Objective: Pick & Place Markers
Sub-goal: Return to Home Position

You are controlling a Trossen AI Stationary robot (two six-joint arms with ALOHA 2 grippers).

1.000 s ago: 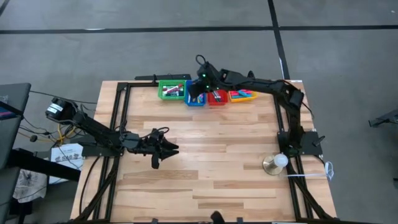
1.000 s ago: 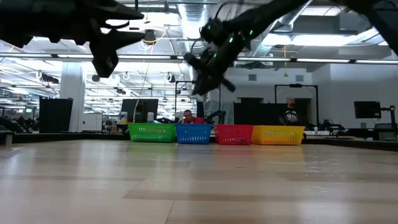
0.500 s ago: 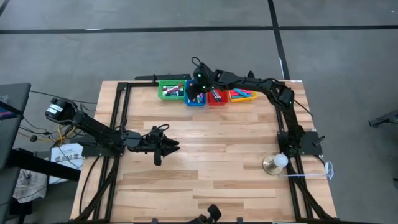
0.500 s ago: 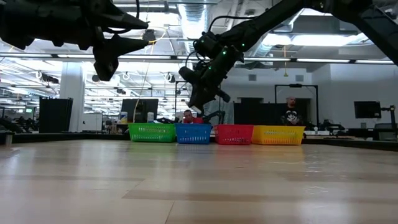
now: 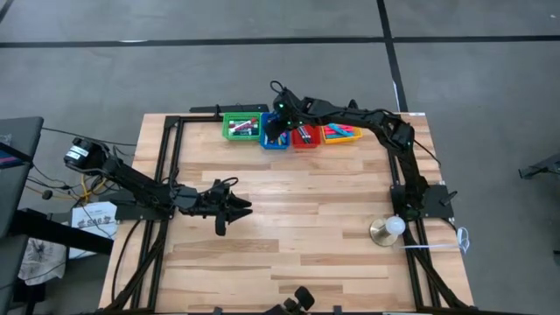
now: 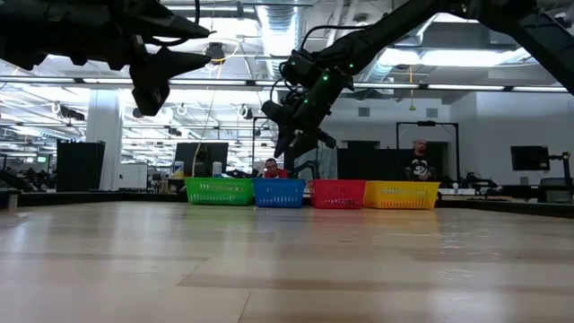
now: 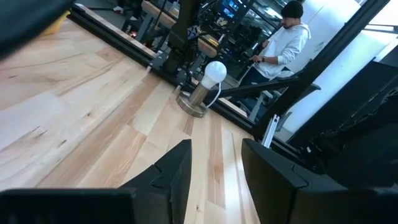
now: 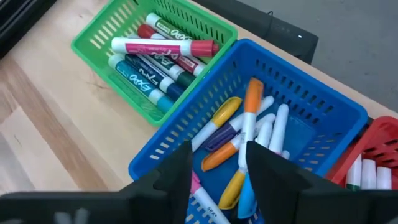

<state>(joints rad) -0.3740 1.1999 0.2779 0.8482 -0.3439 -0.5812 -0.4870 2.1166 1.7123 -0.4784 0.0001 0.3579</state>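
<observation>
Four small bins stand in a row at the table's far edge: green (image 5: pixel 241 128), blue (image 5: pixel 274 141), red (image 5: pixel 305 136) and yellow (image 5: pixel 341 134). Markers lie in all of them. The green bin (image 8: pixel 149 56) holds several. The blue bin (image 8: pixel 292 106) holds orange, white and purple ones, among them an orange-capped marker (image 8: pixel 251 102). My right gripper (image 8: pixel 214 152) hangs open just above the blue bin, slanting down, with nothing between its fingers. My left gripper (image 5: pixel 234 208) waits open and level over the table's left middle.
A white ball on a metal base (image 5: pixel 386 229) stands near the right arm's base and also shows in the left wrist view (image 7: pixel 208 78). Bare wood lies between the bins and the near edge. People stand in the room beyond the table (image 6: pixel 419 152).
My right gripper has sunk toward the blue bin, shifted slightly toward the table's left edge, and spread its fingers. My left arm has kept still.
</observation>
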